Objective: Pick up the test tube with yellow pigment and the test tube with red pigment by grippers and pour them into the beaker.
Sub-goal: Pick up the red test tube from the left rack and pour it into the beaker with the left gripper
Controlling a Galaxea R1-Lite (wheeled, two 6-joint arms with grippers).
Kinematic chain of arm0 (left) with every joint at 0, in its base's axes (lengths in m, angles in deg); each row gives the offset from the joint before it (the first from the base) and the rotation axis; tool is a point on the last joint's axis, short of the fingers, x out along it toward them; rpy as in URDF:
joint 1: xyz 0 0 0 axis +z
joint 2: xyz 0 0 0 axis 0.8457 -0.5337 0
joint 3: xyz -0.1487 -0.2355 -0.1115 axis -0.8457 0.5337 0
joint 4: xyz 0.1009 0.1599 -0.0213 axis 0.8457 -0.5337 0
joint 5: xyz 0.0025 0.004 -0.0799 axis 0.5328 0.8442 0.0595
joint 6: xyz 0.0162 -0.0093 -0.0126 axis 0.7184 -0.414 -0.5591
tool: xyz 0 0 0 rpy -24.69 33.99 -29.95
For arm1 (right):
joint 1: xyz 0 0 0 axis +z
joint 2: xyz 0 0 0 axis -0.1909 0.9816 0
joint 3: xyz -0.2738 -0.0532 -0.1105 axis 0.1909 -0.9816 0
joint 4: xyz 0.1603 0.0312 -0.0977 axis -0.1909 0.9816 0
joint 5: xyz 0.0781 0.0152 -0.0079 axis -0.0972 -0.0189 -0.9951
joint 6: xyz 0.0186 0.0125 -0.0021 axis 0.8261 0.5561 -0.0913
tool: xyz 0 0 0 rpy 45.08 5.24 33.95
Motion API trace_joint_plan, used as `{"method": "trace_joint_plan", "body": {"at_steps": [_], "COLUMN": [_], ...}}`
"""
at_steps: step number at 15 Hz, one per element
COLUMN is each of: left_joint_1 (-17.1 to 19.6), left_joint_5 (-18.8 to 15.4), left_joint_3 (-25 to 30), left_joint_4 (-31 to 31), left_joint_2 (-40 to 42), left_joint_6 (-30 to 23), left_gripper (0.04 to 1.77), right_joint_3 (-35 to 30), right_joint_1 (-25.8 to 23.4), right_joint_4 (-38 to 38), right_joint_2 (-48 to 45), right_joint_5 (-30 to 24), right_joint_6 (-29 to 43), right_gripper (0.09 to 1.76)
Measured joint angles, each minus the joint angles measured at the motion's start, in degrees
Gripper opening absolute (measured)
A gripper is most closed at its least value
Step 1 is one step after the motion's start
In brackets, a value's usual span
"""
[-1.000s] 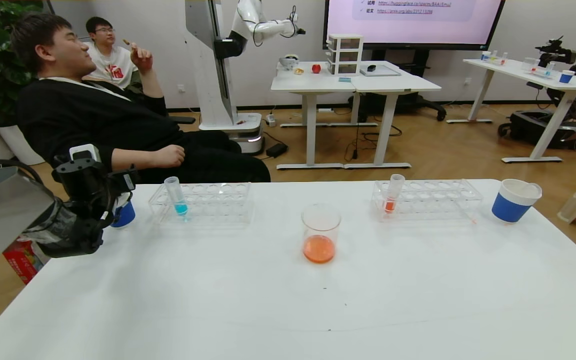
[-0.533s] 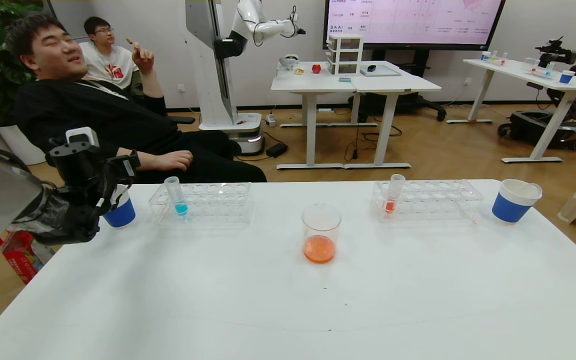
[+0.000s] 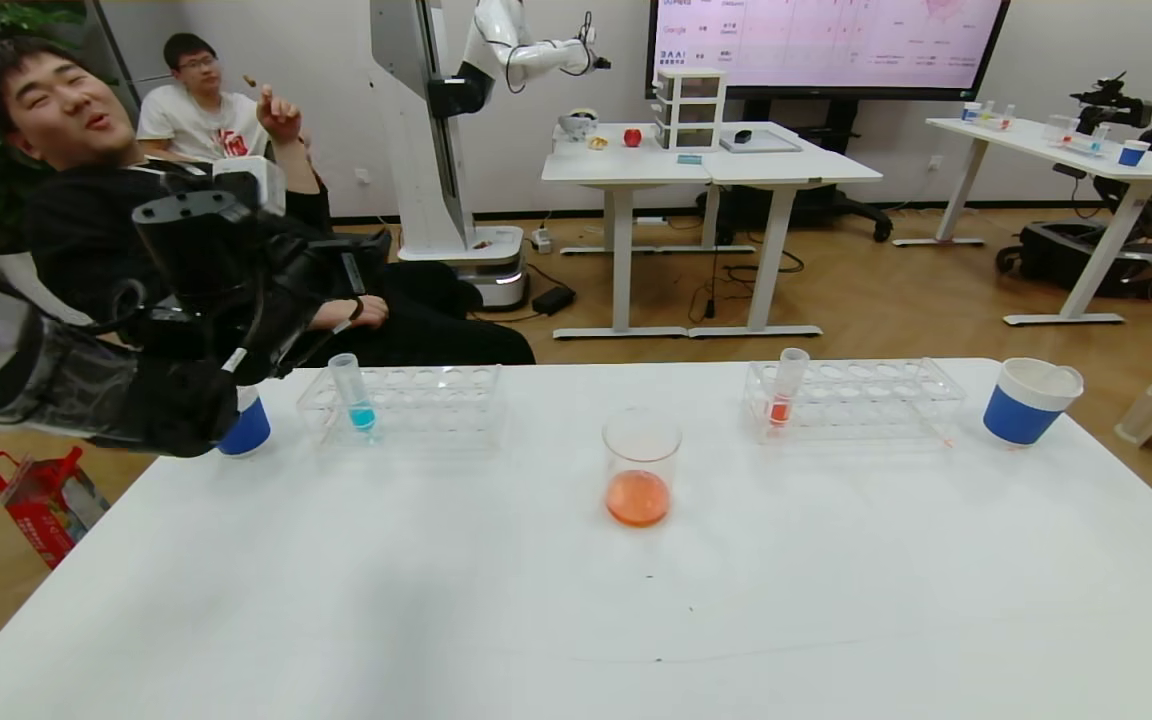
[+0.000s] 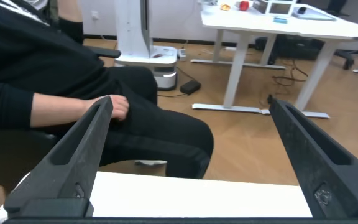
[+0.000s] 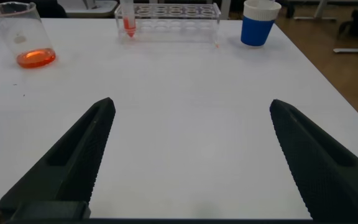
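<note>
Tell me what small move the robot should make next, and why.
Probably ease the right gripper forward toward the red tube. That tube stands in its rack with liquid in it, and this gripper is open, empty and facing it. The left gripper, open too, is raised near the blue tube.

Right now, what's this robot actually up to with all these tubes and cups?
It is doing a pouring job. The beaker mid-table already holds orange liquid. The left gripper, open and empty, is raised over the table's left part, near the rack with the blue tube. The right gripper is also open and empty, low over the table. A red-pigment tube stands in the right rack.
</note>
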Motion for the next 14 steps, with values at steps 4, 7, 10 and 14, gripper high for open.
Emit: {"method": "trace_joint_plan", "body": {"at_steps": [4, 7, 10, 14], "left_joint_1": [-1.2, -1.6, -0.9, 2.9], "left_joint_5": [0.3, 1.8, 2.4, 2.5], "left_joint_3": [3.6, 7.9, 12.9, 18.5], "left_joint_4": [0.3, 0.4, 0.6, 0.0], "left_joint_2": [6.8, 12.5, 18.5, 25.8], "left_joint_6": [1.9, 3.9, 8.0, 10.5], "left_gripper": [1.75, 1.75, 1.75, 1.75], "right_joint_3": [0.0, 0.0, 0.0, 0.0], "right_joint_1": [0.0, 0.0, 0.0, 0.0], "right_joint_4": [0.0, 0.0, 0.0, 0.0], "right_joint_2": [0.0, 0.0, 0.0, 0.0], "right_joint_5": [0.0, 0.0, 0.0, 0.0], "right_joint_6": [0.0, 0.0, 0.0, 0.0], "right_gripper": [1.74, 1.74, 1.74, 1.74]}}
